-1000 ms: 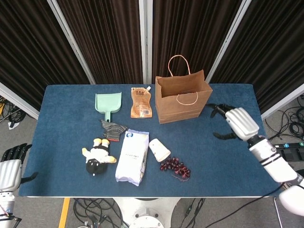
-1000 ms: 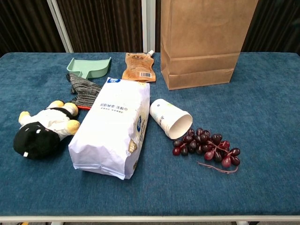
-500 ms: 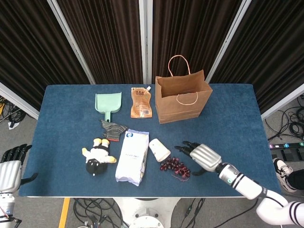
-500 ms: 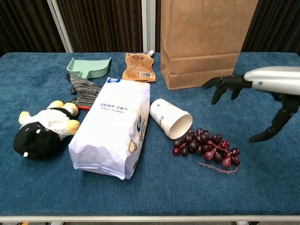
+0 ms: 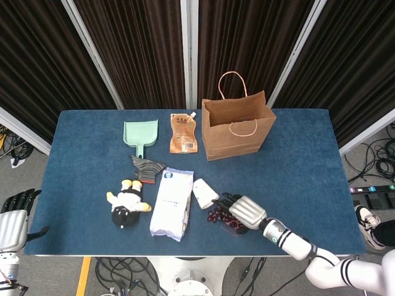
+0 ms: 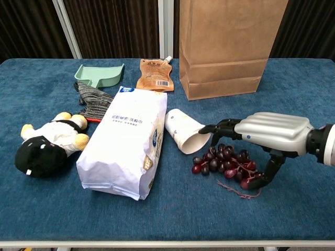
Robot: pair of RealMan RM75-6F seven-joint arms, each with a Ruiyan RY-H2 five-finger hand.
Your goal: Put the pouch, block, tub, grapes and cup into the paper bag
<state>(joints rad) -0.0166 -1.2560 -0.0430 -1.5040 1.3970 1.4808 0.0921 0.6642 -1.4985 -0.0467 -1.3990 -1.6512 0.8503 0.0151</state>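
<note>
1. The grapes point(image 6: 227, 163) are being covered from above by the right hand point(image 6: 264, 137) on the table point(image 6: 293, 104), near its front edge, just right of the tipped cup point(image 6: 184, 131).
2. The fingers point(image 6: 222, 128) are being held spread and arched over the bunch, thumb down at its right end; nothing is judged to be gripped yet.
3. The fingertips are being kept at the cup's open rim, so the cup could be nudged and rolled away if the hand closes carelessly.
4. Loose berries or the trailing stem could be missed, and the bunch dropped short of the paper bag point(image 5: 237, 126).
5. The pouch point(image 5: 183, 132) is being left beside the bag.
6. The left hand point(image 5: 13, 219) is being held off the table's left edge, empty, fingers apart.
</note>
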